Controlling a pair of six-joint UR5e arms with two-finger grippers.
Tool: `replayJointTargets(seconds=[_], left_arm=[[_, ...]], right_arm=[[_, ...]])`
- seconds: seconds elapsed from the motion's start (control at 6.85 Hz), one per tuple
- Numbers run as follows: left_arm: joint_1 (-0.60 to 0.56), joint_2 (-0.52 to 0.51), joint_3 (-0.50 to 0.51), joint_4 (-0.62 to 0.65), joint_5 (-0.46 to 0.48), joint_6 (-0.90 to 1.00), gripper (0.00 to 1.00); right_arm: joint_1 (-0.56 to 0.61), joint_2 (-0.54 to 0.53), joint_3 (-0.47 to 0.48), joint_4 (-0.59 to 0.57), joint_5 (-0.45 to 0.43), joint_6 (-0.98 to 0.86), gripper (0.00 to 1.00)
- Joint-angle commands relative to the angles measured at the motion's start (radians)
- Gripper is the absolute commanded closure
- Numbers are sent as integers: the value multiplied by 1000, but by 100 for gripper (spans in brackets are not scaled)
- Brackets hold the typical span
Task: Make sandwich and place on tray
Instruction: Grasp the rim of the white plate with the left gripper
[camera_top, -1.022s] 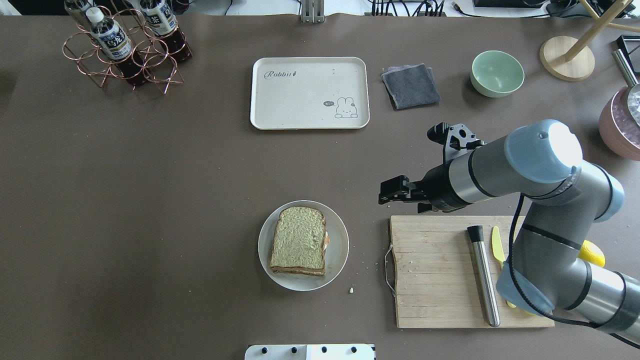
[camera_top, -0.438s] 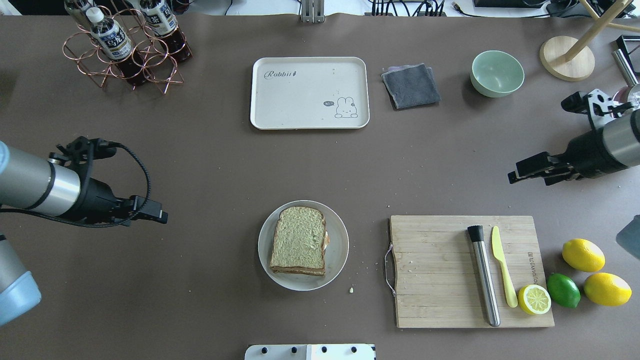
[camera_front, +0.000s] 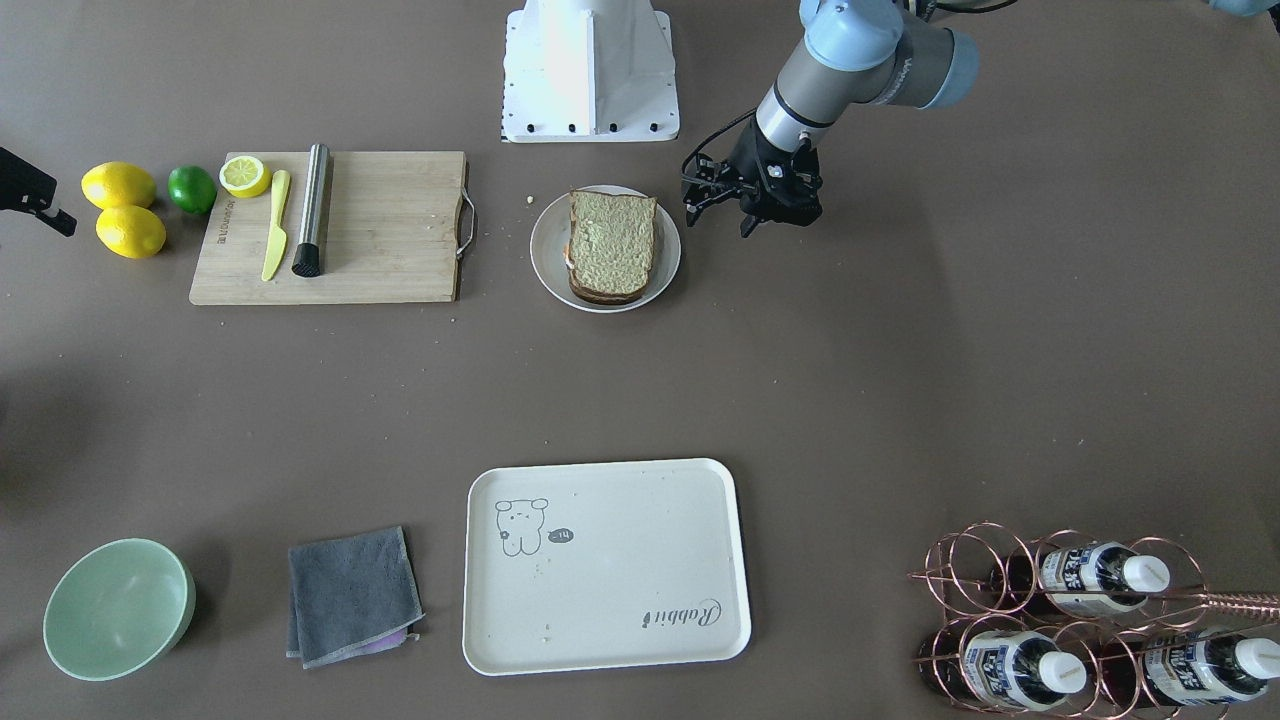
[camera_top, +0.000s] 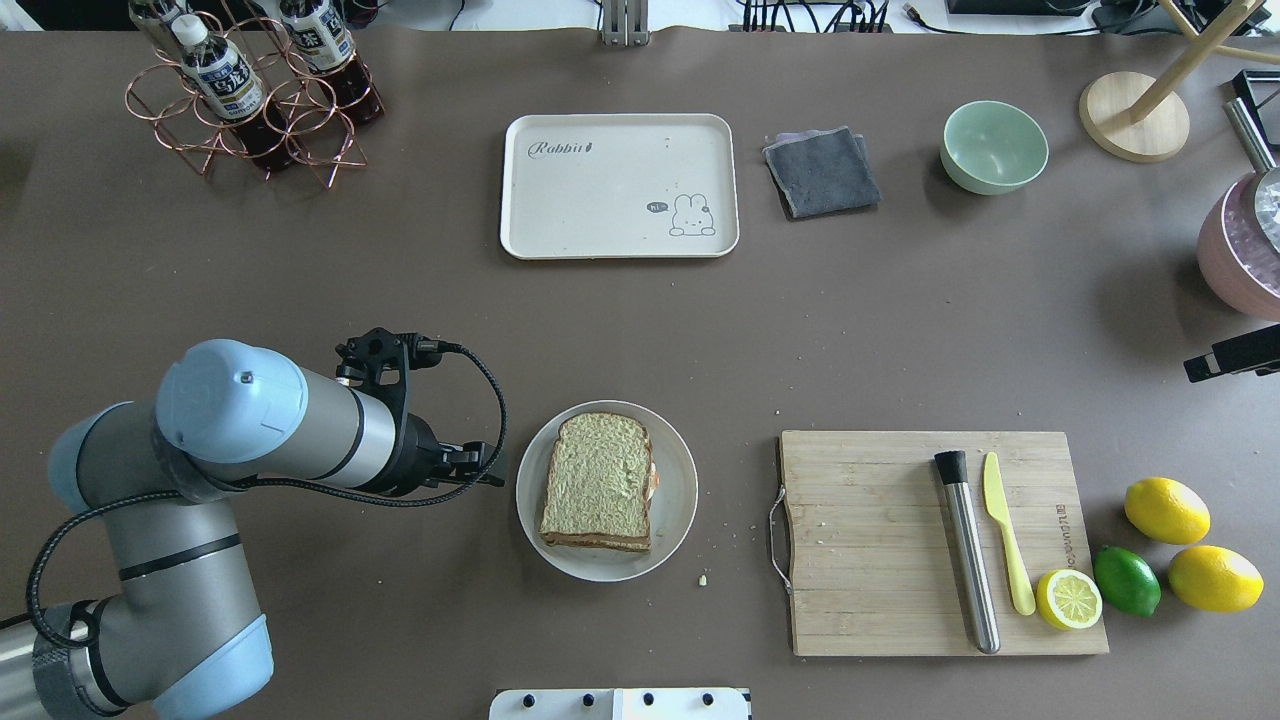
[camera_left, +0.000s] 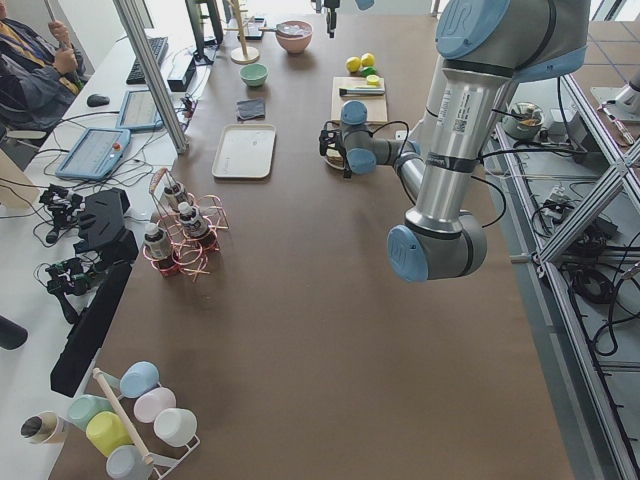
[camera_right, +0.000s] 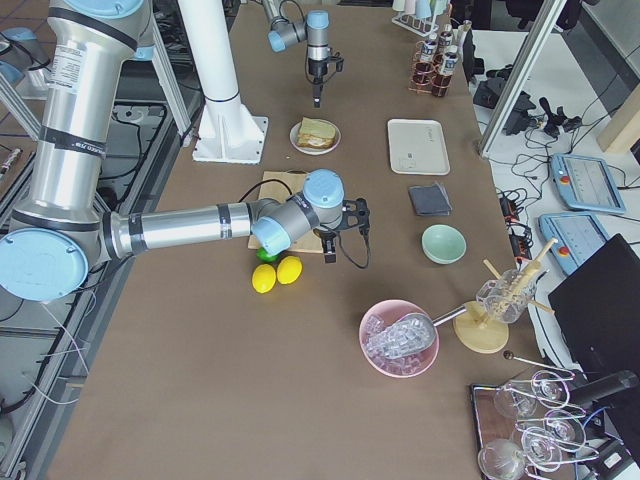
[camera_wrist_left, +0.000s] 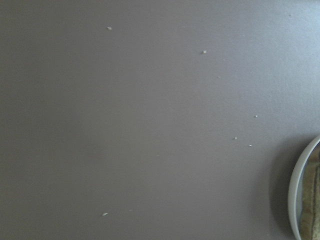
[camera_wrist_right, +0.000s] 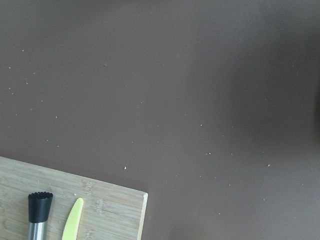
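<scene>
The sandwich (camera_top: 598, 482), greenish-tan bread with egg showing at its right edge, lies on a round white plate (camera_top: 680, 490) at the table's middle front. The cream tray (camera_top: 600, 200) with "Rabbit" script lies bare at the far middle; it also shows in the front view (camera_front: 620, 580). My left gripper (camera_top: 490, 467) hangs just left of the plate, apart from it, jaws looking open and empty. The left wrist view shows the plate's rim (camera_wrist_left: 295, 200) and part of the sandwich. My right gripper (camera_top: 1195, 370) shows only at the right edge; it is open.
A wooden cutting board (camera_top: 880, 540) with a steel muddler (camera_top: 968, 560), a yellow knife (camera_top: 1003, 530) and a half lemon stands right of the plate. Lemons and a lime (camera_top: 1127, 580) lie beyond it. A grey cloth (camera_top: 822, 172), a green bowl (camera_top: 994, 147) and a bottle rack (camera_top: 250, 90) stand at the back.
My right arm has pulled away from beside the plate to the table's right edge. My left arm has come in from the left up to the plate's left side.
</scene>
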Motion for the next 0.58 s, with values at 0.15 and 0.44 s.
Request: replayJointTargets(seconds=[0.15,0.44], left_arm=[[35,-69,80,1,15,-2,44],[57,-75,106,-23,51,-2,49]], right_arm=[[25,-30,-10,0,4,-39,0],[20,-29,-21,0,-4,-39,0]])
